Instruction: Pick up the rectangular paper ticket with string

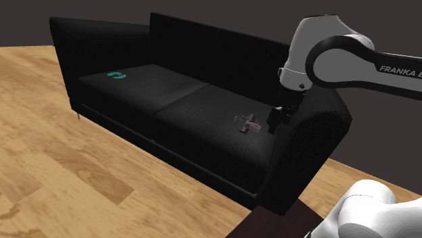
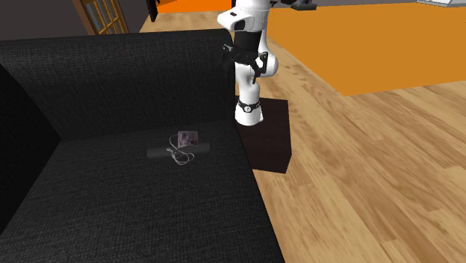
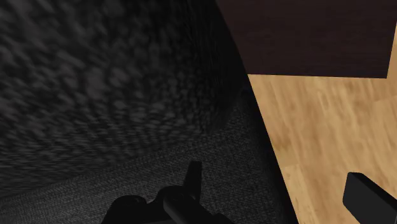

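Seat cushion (image 2: 112,209) of the black sofa lies nearest in the second exterior view; all places below are taken from the armrest (image 2: 112,82).

- Ticket (image 2: 187,137): small pinkish rectangle lying flat on the cushion, near the foot of the armrest but not touching it. Its pale string (image 2: 178,155) trails in a loose loop on the side away from the armrest.
- Tool (image 2: 243,66): hangs on the seat side of the armrest, over the front edge of the seat, well apart from the ticket. In the wrist view its two black fingers stand apart with nothing between them, so it is spread and empty (image 3: 277,191). That view looks past the armrest fabric (image 3: 127,76) onto the dark stand (image 3: 305,38) and the wooden floor (image 3: 331,127).
- Stand (image 2: 265,134): just off the front end of the armrest, with the floor beyond it.

Risks, as judged:
1. A straight descent from here would meet the front edge of the seat cushion, beside the armrest. The tool must first travel inward over the seat.
2. The ticket is thin and flat on soft fabric. The fingers may sink in and close over it, or pinch the cloth.
3. Closing on the string alone would leave the card dangling and prone to slip.
4. The armrest wall is close, so one finger could brush it.
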